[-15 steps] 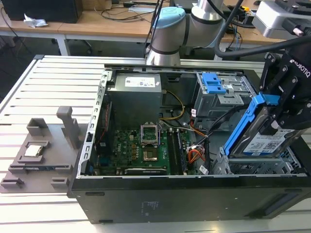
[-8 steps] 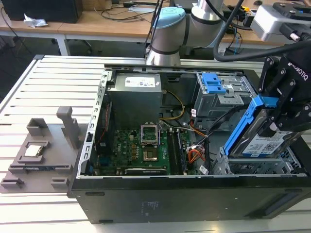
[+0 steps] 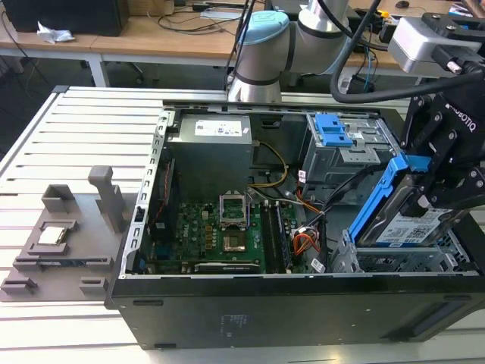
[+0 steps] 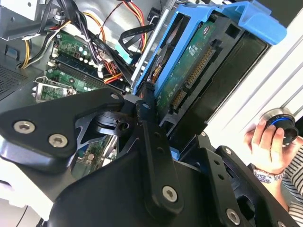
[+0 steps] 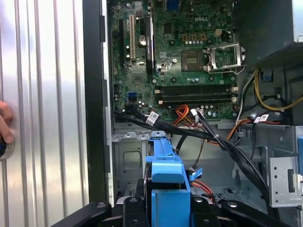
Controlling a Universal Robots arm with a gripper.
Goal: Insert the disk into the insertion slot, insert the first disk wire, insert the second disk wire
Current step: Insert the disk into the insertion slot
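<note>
In the exterior view, grips the disk (image 3: pixel 398 220) with the end effector (image 3: pixel 426 199) pinched on its two faces. Holds it steeply tilted, blue carrier bracket uppermost, lower edge just over the insertion slot (image 3: pixel 386 262) and not yet seated. Leaves the taller cage with the blue latch (image 3: pixel 337 140) just behind the insertion slot, and the motherboard (image 3: pixel 223 227) well off toward the exterior view's left of it. In the second wrist view, presses one black finger (image 4: pixel 154 142) flat against the disk's circuit-board side, connector row pointing away from the end effector. Also takes in a person's hand (image 4: pixel 267 139) on a round knob (image 4: pixel 279 125) on the ribbed counter (image 4: pixel 284 80), seemingly well apart from the insertion slot. In the first wrist view, looks along the blue bracket toward the insertion slot, with a bundle of black cables (image 5: pixel 227 151) draped near it. Probably best to bring the disk square to the insertion slot's walls before pressing, line the bracket's rails with the cage sides, move slowly, and steer clear of the cables, which look apt to snag.
</note>
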